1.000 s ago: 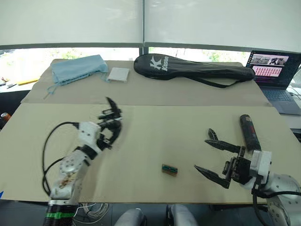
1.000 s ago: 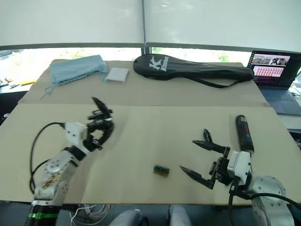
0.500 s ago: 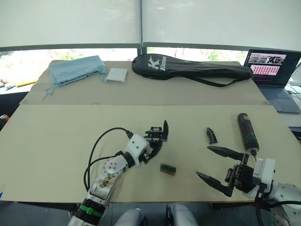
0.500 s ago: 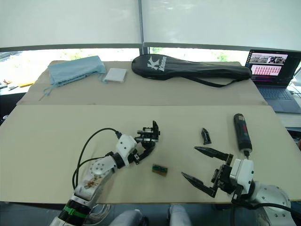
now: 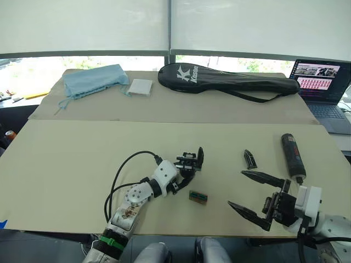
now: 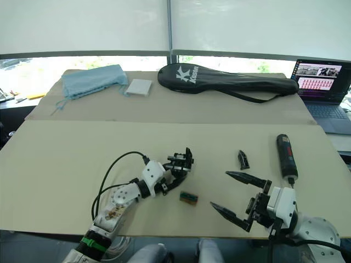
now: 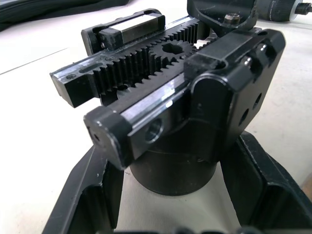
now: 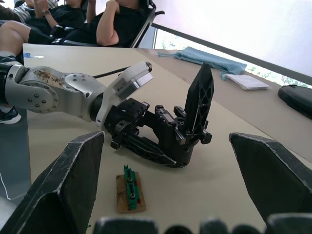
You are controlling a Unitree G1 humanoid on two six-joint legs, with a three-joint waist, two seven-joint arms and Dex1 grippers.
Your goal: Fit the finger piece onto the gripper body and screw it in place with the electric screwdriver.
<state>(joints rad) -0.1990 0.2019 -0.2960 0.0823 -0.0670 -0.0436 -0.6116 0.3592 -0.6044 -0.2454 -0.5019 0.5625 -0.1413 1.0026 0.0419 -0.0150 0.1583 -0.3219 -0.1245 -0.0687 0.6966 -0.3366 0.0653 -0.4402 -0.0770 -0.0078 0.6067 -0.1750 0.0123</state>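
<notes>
My left gripper (image 5: 188,167) is shut on the gripper body (image 5: 191,162), holding it near the table's middle by its round base (image 7: 173,168). The body's one black finger (image 8: 201,102) points up. In the left wrist view its toothed rack (image 7: 146,53) lies across my two fingers (image 7: 83,195). The finger piece (image 5: 250,159) lies loose on the table to the right. Just right of it lies the electric screwdriver (image 5: 292,156), bit toward me. My right gripper (image 5: 255,194) stands open near the front edge, in front of the finger piece, holding nothing.
A small green part on a brown base (image 5: 198,196) lies in front of the gripper body. At the back lie a black racket bag (image 5: 225,79), a blue cloth (image 5: 90,81) and a white pad (image 5: 141,86). A laptop (image 5: 323,87) stands far right. People (image 8: 97,24) sit beyond the table's left end.
My left arm swung from the table's left side to its middle, carrying the gripper body. My right gripper barely moved.
</notes>
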